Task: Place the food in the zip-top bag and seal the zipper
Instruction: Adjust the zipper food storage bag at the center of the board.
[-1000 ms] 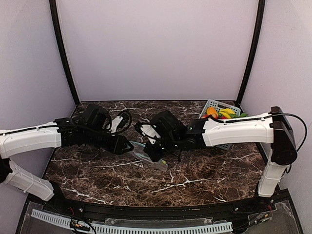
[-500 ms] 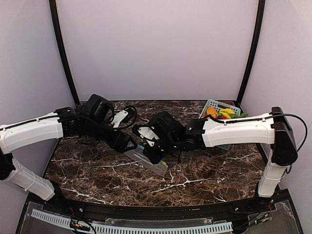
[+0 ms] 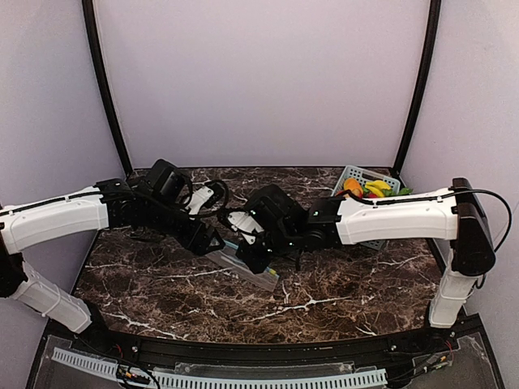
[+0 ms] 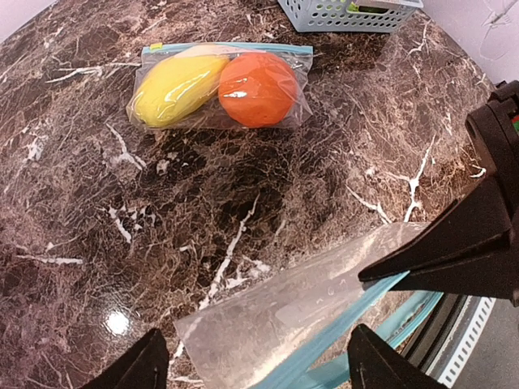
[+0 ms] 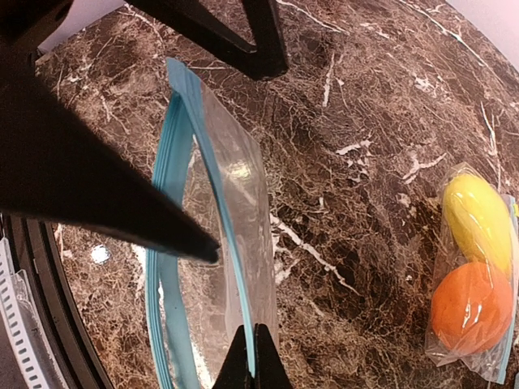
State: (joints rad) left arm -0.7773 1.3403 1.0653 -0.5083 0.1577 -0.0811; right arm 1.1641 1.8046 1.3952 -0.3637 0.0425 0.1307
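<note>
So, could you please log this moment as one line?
right pincer: shut on empty bag | left pincer: open | filled bag: on table

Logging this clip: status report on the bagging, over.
Right gripper shut on empty bag, at zipper edge. Left gripper open, holding nothing. Filled bag lies apart; more food in basket.

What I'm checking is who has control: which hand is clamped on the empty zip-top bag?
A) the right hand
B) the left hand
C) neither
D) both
A: the right hand has its fingertips shut on the blue-striped edge of the empty bag, while the left hand has its fingers spread wide apart.
</note>
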